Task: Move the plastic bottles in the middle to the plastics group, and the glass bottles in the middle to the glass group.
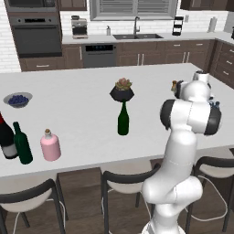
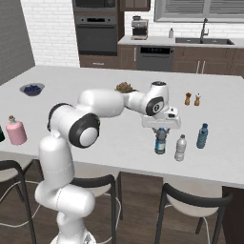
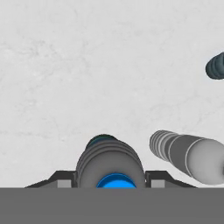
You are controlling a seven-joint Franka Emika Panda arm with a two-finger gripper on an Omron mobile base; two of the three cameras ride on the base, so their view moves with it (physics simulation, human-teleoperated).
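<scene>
My gripper [image 2: 161, 130] reaches down over the small clear water bottle with the blue cap [image 2: 160, 143] [image 3: 110, 158]; its fingers [image 3: 65, 181] press against both sides, shut on it. The bottle is upright, left of the pale grey bottle [image 2: 180, 148] [image 3: 188, 153] and the blue-tinted bottle [image 2: 203, 136] [image 3: 215, 65]; whether its base touches the counter is unclear. The slim green wine bottle [image 1: 123, 119] stands mid-counter. The pink corked bottle [image 1: 50, 145] [image 2: 15, 131] stands beside the stockier green bottle [image 1: 22, 144] and the big dark red-topped bottle [image 1: 5, 137].
A potted plant [image 1: 122, 90] sits just behind the slim wine bottle. There is a bowl of blueberries [image 1: 18, 99] at the far left and two shakers [image 2: 191, 99] at the back right. Stools [image 1: 123, 180] line the counter's near edge.
</scene>
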